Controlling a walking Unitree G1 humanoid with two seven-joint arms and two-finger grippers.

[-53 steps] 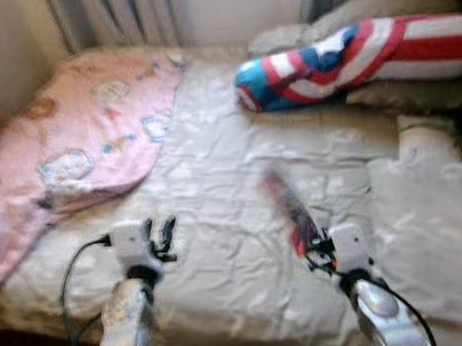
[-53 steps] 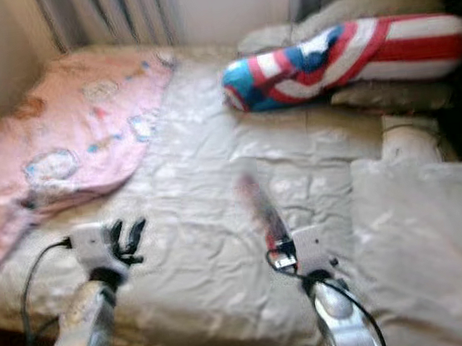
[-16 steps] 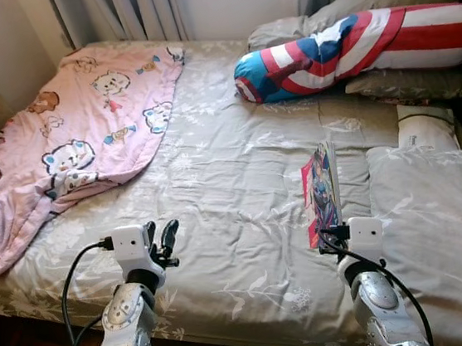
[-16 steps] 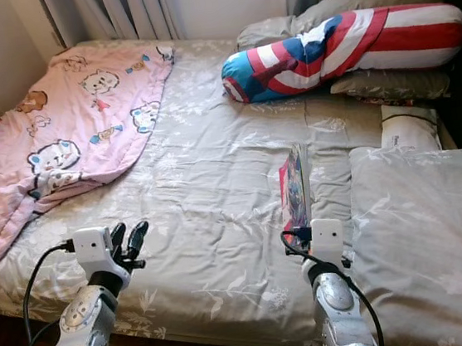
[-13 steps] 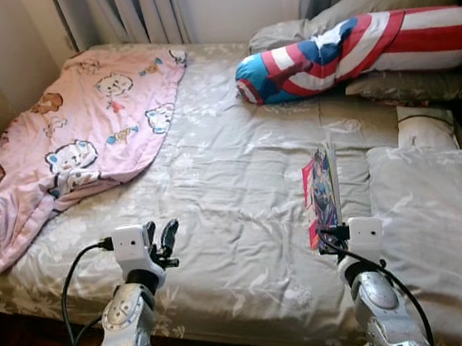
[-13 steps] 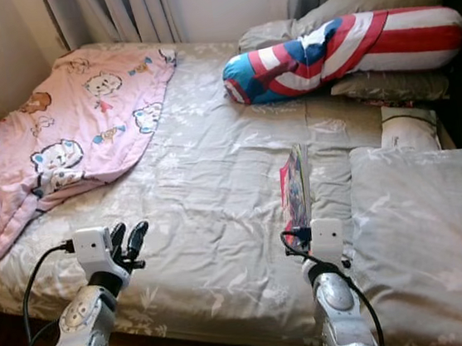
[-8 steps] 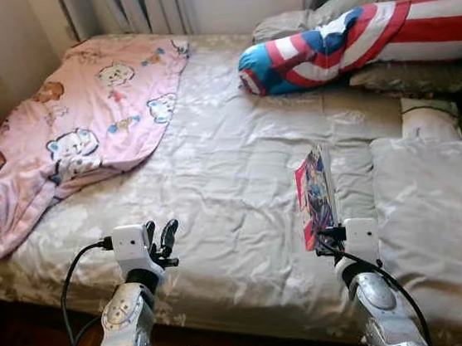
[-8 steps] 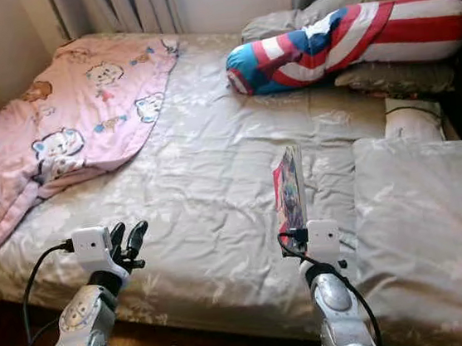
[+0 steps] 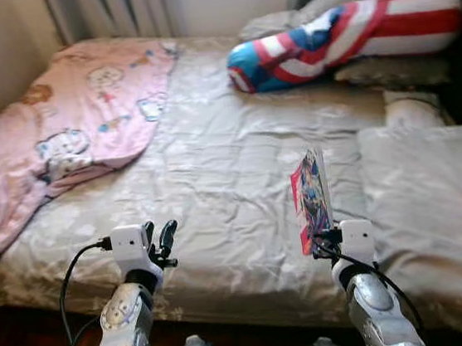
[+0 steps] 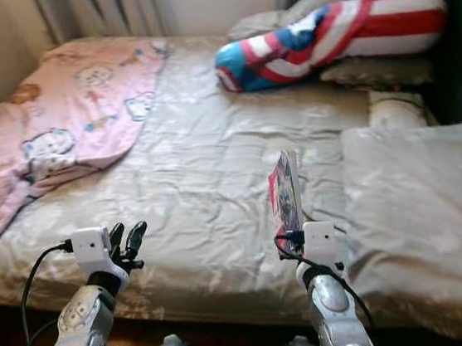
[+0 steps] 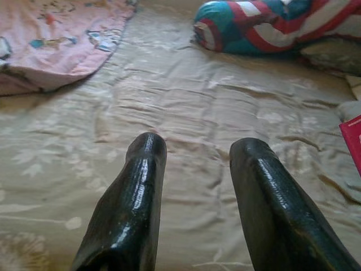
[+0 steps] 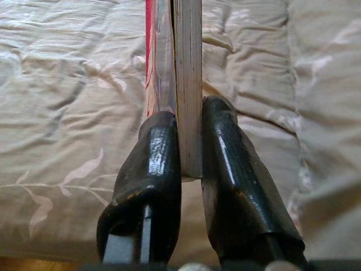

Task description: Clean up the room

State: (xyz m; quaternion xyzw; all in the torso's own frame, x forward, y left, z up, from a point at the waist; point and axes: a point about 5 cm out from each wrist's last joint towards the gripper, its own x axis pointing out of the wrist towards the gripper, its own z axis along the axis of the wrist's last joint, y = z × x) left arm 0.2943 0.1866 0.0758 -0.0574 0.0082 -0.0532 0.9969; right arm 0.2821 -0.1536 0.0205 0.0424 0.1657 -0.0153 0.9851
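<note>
A bed (image 9: 214, 166) with grey curtains behind is covered by one pink blanket (image 9: 60, 134) and one striped bolster (image 9: 340, 35), one book (image 12: 180, 73) being clamped by the right gripper (image 12: 189, 141), the left gripper (image 11: 194, 149) held apart and empty

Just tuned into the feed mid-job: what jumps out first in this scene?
The right hand stands out, shut on a colourful book held upright on edge over the near side of the bed. Beyond it, a red, white and blue striped bolster lies at the head end, and a pink cartoon blanket sprawls over the bed's left side.
</note>
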